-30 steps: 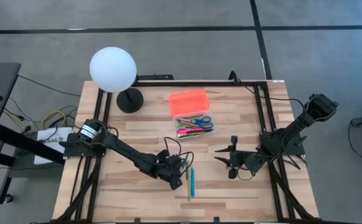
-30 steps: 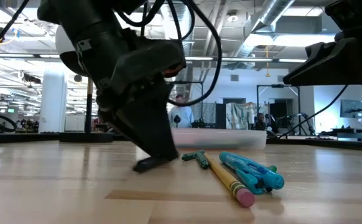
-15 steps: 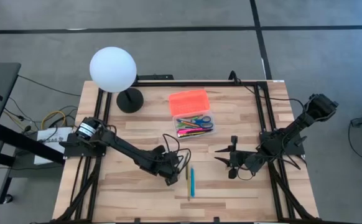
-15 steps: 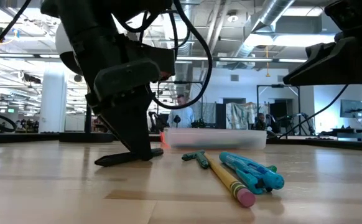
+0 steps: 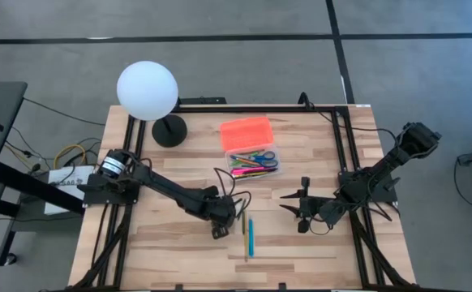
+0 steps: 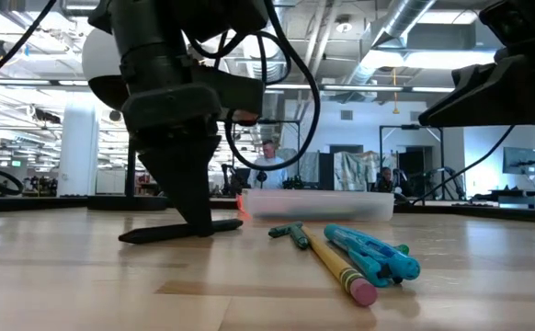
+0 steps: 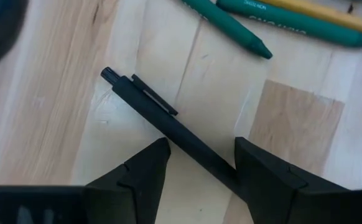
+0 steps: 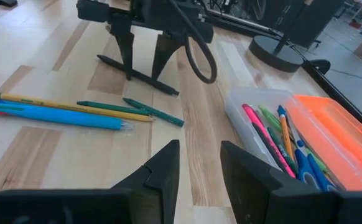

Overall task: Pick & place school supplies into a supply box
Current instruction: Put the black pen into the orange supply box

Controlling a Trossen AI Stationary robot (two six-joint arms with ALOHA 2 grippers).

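Note:
A black pen (image 7: 162,118) lies flat on the table, left of a yellow pencil (image 5: 244,229), a blue pen (image 5: 251,238) and two thin green sticks (image 8: 153,112). My left gripper (image 7: 201,144) stands open over the black pen, one finger on each side, as the right wrist view also shows (image 8: 145,59). The clear supply box (image 5: 254,162) holds several coloured pens and blue-handled scissors. Its orange lid (image 5: 246,131) lies open behind it. My right gripper (image 5: 291,207) waits open at the table's right, touching nothing. My left gripper comes at the black pen from above, pointing down, with its fingers across the pen. The barrel (image 7: 221,168), toward the end away from the clip, lies against the inner side of one finger (image 7: 255,177). The other finger (image 7: 143,171) stands apart. The pen rests on the table.
A white globe lamp (image 5: 147,91) on a black base (image 5: 169,130) stands at the far left of the table. A black frame (image 5: 333,122) runs along the table's edges. Bare wood lies near the left gripper's left side (image 5: 155,235).
My left gripper has moved toward the table's left and turned about its wrist, staying low at the tabletop. The black pen has slid leftward with it and swung round, now lying more broadside in the low view. The right arm has kept still.

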